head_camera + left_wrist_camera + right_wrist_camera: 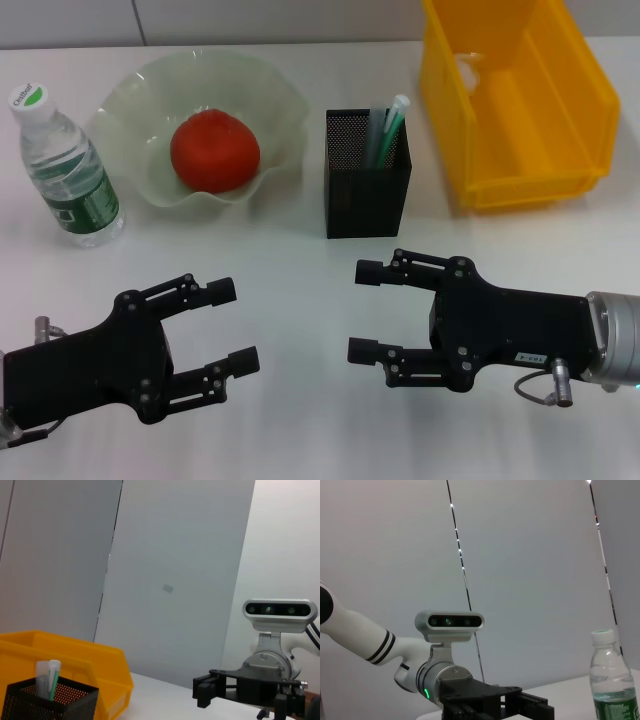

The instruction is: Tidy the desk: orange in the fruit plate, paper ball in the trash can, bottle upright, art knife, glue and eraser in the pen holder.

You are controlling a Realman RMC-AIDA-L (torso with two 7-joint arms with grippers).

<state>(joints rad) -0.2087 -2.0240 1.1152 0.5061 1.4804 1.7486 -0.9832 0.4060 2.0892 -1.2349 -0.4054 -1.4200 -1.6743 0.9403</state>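
A reddish orange (214, 150) lies in the translucent fruit plate (125, 100). A water bottle (66, 168) stands upright to the plate's left; it also shows in the right wrist view (612, 682). The black mesh pen holder (366, 205) holds several slim white and green items (388, 122); I cannot tell them apart. The yellow bin (530, 187) stands at the back right; no paper ball shows clearly. My left gripper (233, 326) and right gripper (364, 311) hover open and empty above the table in front of the pen holder, tips facing each other.
The left wrist view shows the pen holder (47, 702), the yellow bin (75, 657) and the right gripper (204, 695). The right wrist view shows the left arm's gripper (535, 711). White table all around.
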